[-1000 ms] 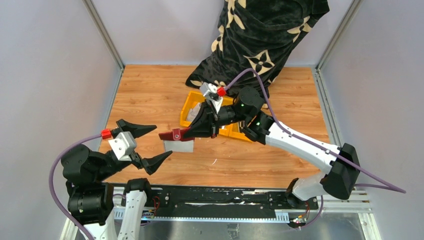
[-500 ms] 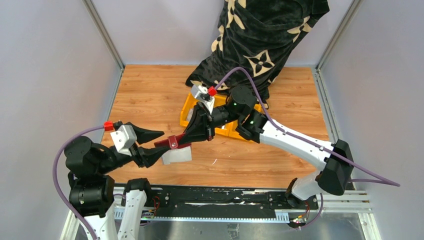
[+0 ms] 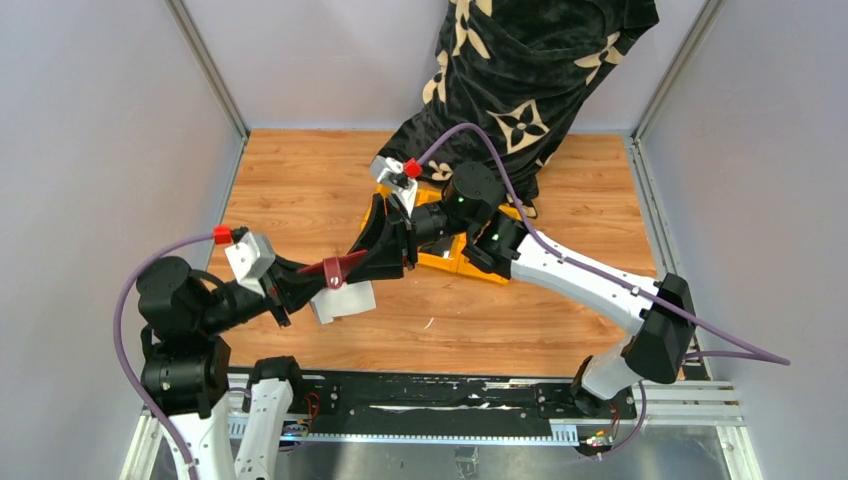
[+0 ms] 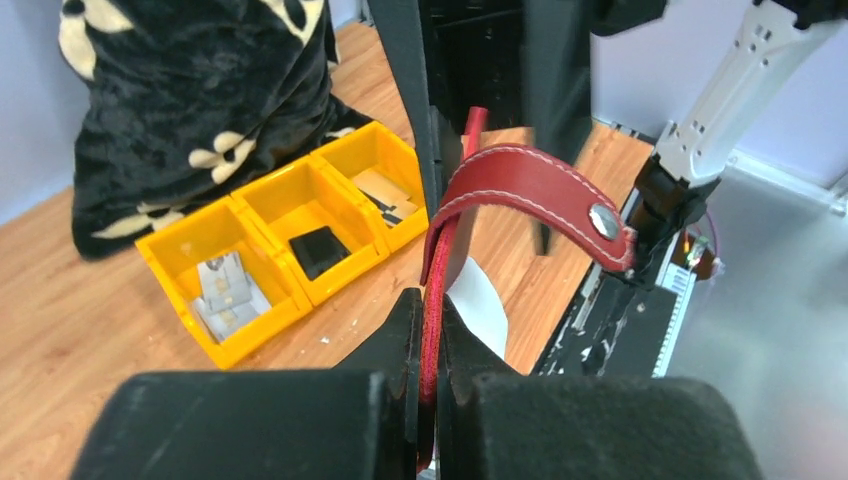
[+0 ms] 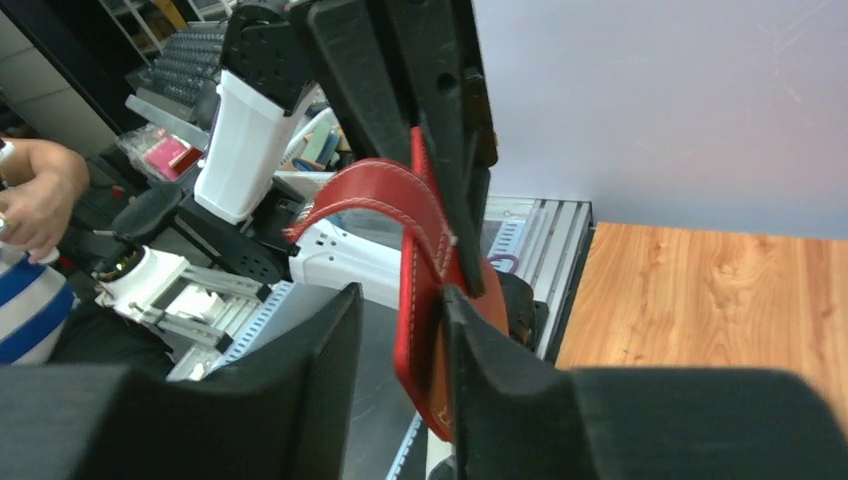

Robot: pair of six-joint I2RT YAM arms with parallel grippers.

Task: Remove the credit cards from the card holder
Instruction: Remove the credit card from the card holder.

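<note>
The dark red card holder (image 3: pixel 336 268) hangs in the air between both arms, its snap tab (image 4: pixel 545 190) curling out to the side. My left gripper (image 3: pixel 316 279) is shut on the holder's red edge (image 4: pixel 432 300). My right gripper (image 5: pixel 400 310) stands open around the holder's other end (image 5: pixel 418 270); one finger touches the leather and the other stands clear of it. A silvery-grey flap (image 3: pixel 346 301) hangs below the red leather. Grey credit cards (image 4: pixel 226 290) lie in the yellow bin.
The yellow three-compartment bin (image 3: pixel 438 262) sits behind the right gripper, with a black object (image 4: pixel 318 251) in its middle cell and more cards (image 4: pixel 384 194) in the far one. A black patterned garment (image 3: pixel 520 70) stands at the back. A person's hand (image 5: pixel 35 195) shows beyond the table.
My left gripper moved in from the left and shut on the card holder. The right gripper carried the holder leftward, then opened its jaws.
</note>
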